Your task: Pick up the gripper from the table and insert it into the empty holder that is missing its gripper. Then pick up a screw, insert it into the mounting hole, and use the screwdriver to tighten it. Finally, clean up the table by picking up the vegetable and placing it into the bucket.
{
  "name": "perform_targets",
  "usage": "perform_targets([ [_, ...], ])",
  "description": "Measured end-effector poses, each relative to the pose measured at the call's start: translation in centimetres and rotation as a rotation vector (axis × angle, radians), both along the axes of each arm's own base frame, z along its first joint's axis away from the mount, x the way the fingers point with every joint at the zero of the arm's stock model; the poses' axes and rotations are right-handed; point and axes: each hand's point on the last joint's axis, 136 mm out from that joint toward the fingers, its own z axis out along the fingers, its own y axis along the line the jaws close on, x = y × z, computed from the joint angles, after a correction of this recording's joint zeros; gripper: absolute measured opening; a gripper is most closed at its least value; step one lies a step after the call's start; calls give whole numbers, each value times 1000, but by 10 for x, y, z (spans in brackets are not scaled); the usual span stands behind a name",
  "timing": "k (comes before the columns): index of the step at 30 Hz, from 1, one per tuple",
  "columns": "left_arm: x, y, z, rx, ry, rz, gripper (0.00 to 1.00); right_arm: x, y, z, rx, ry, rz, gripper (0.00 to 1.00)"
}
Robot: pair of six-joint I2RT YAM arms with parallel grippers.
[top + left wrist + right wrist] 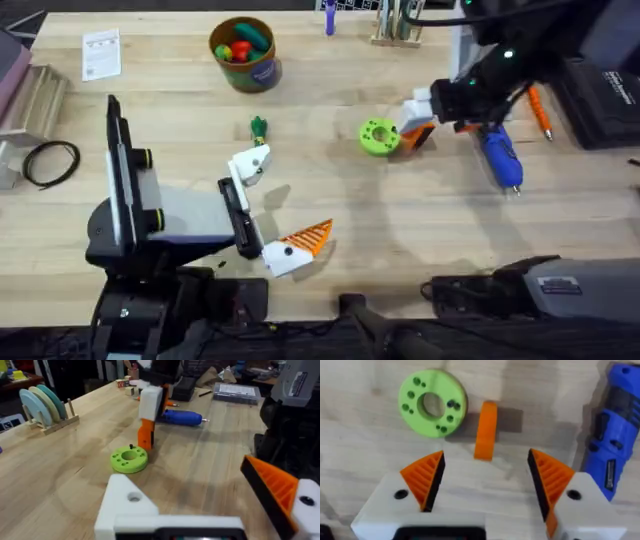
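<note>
Overhead view: the right gripper (415, 122) sat in the upper right of the frame, just right of the green disc (379, 136). Its fingers were spread and held nothing. In the right wrist view the two orange pads (426, 477) stood well apart, with the loose orange gripper (486, 430) lying on the wood between and beyond them, untouched. The green disc (433, 403) lay just beside that orange piece; whether they touched could not be told. The blue screwdriver (611, 435) lay at the right edge of that view, and in the overhead view (502, 159) right of centre on the table.

The left gripper (272, 205) was raised above the table in the centre-left of the overhead frame, released, grasping nothing. One finger carried an orange pad (310, 237); the other ended in the bare white holder (251, 162) with no pad. The left wrist view showed the same: white holder (127, 502) with a round hole, orange pad (275, 485) opposite.

The vegetable (258, 127) lay on the table in the upper centre, just above the holder. The bucket (246, 62) stood near the top centre, holding red, yellow and green toy produce (240, 44).
</note>
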Motion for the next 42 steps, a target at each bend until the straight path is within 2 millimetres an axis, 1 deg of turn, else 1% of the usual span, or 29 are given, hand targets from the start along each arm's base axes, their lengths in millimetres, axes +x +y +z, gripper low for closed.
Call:
perform_targets([
  [5, 0, 0, 0, 0, 0, 0, 985, 16, -1, -23, -7, 19, -3, 987],
  [7, 0, 0, 0, 0, 0, 0, 985, 21, 0, -27, -7, 15, 3, 987],
  [9, 0, 0, 0, 0, 0, 0, 985, 23, 0, -28, -8, 12, 9, 984],
  [12, 0, 0, 0, 0, 0, 0, 985, 21, -3, -26, -12, 26, 7, 975],
  [16, 0, 0, 0, 0, 0, 0, 985, 22, -5, -23, -15, 28, 6, 889],
  [18, 0, 0, 0, 0, 0, 0, 985, 21, -6, -23, -18, 31, 9, 813],
  [20, 0, 0, 0, 0, 0, 0, 985, 20, -6, -23, -20, 35, 9, 698],
  [21, 0, 0, 0, 0, 0, 0, 985, 19, -7, -23, -22, 36, 11, 623],
  [24, 0, 0, 0, 0, 0, 0, 985, 19, -7, -23, -24, 35, 15, 347],
  [25, 0, 0, 0, 0, 0, 0, 985, 19, -7, -23, -24, 35, 15, 230],
  [27, 0, 0, 0, 0, 0, 0, 985, 19, -7, -23, -25, 35, 13, 51],
  [28, 0, 0, 0, 0, 0, 0, 985, 20, -7, -22, -25, 34, 15, 19],
  [38, 0, 0, 0, 0, 0, 0, 985, 18, -8, -22, -29, 41, 14, 12],
  [40, 0, 0, 0, 0, 0, 0, 985, 15, -8, -18, -31, 52, 14, 12],
  [42, 0, 0, 0, 0, 0, 0, 985, 15, -8, -10, -28, 41, 14, 11],
])
